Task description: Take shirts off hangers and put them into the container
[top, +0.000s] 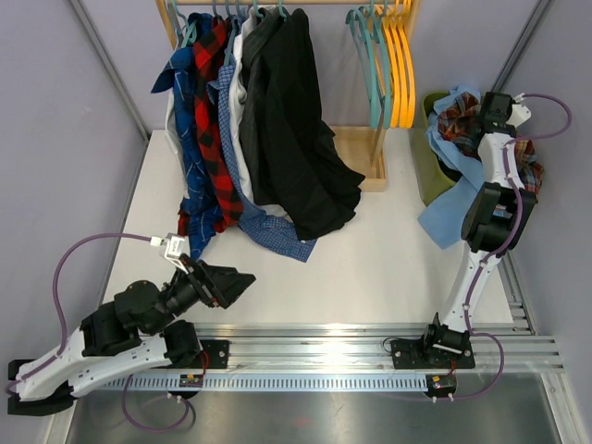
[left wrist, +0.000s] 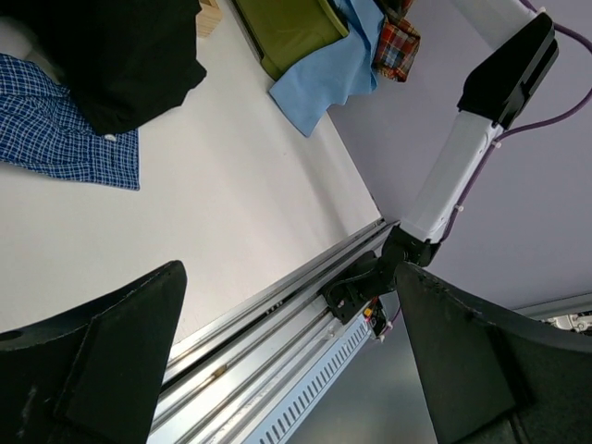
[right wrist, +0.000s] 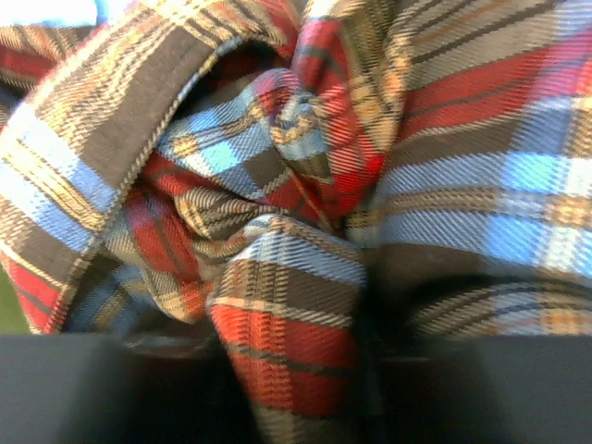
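Note:
Several shirts hang on teal hangers at the back rail: a black one, a red-black plaid and a blue plaid, with a blue check hem trailing on the table. The olive container stands at the back right, a light blue shirt draped over its rim. My right gripper hovers over the container, and a fold of the brown-red plaid shirt fills the gap between its fingers. The left gripper is held high near the front left, jaws wide open and empty.
Empty teal hangers and orange hangers hang at the rail's right end above a wooden rack base. A metal rail runs along the near edge. The right arm rises from it.

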Tool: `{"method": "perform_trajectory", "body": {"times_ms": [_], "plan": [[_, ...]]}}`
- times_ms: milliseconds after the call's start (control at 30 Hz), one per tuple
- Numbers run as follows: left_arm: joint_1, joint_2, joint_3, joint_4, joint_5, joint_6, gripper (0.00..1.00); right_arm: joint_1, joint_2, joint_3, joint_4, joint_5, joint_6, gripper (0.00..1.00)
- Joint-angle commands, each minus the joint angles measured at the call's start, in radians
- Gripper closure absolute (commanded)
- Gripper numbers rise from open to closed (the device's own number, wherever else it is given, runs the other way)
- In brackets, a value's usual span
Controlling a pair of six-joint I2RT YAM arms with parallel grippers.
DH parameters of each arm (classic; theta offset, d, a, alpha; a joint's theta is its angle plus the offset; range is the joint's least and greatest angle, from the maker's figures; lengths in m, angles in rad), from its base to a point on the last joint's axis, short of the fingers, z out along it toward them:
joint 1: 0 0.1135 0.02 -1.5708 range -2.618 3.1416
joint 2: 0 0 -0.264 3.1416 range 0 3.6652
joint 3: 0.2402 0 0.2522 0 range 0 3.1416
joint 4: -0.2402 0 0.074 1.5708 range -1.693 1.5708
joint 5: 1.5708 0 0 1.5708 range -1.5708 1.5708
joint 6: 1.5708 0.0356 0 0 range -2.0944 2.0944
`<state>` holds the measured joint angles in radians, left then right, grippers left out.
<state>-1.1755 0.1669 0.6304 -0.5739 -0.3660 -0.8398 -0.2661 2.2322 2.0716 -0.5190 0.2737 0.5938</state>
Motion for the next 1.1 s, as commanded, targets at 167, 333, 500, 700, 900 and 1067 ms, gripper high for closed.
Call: {"method": "perform_trajectory", "body": {"times_ms": [167,333,500,700,900,1067], "plan": [[-0.003,-0.035,0.015,0.023,0.021,-0.005,0.01,0.03,-0.103,0.076,-0.293,-0.177,-0.022,0.01],[-0.001,-0.061,0.02,0.011,0.013,0.014,0.01,0.03,-0.311,0.023,-0.157,-0.096,-0.049,0.01],[-0.001,-0.049,0.043,-0.003,0.012,0.044,0.01,0.03,-0.628,-0.199,0.028,-0.134,-0.068,0.01],[-0.001,-0.064,0.051,0.002,0.013,0.064,0.01,0.06,-0.983,-0.471,0.224,-0.358,-0.071,0.01],[-0.001,-0.089,0.052,0.0,0.015,0.07,0.01,0.26,-1.27,-0.66,0.274,-0.547,-0.141,0.0],[-0.001,-0.096,0.042,-0.001,0.013,0.068,0.01,0.379,-1.387,-0.688,0.223,-0.72,-0.147,0.01]]}}
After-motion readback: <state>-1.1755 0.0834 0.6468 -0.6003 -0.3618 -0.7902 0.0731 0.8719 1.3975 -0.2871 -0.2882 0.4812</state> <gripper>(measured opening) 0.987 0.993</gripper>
